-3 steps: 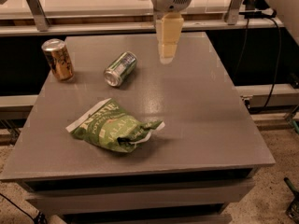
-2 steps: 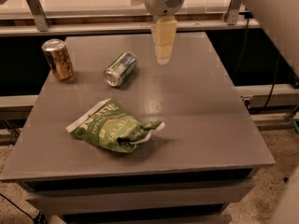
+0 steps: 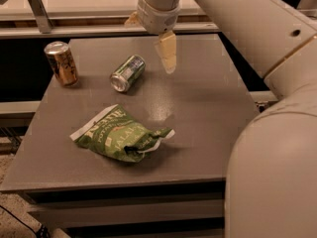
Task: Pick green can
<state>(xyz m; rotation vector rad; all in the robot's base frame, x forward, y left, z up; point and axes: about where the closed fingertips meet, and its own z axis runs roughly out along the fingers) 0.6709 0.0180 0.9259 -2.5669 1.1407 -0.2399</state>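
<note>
The green can [image 3: 128, 73] lies on its side on the grey table [image 3: 208, 103], its silver end facing the front left. My gripper [image 3: 167, 53] hangs above the table just right of the can, a short gap away, pointing down. Both pale fingers show; nothing is seen between them.
A gold-brown can [image 3: 61, 63] stands upright at the table's back left. A green chip bag [image 3: 120, 140] lies in the front middle. My arm's large white links [image 3: 267, 133] fill the right side. A metal rail [image 3: 89, 29] runs behind the table.
My gripper has moved left and lower, closer to the green can. The arm now covers more of the right side. The objects have not moved.
</note>
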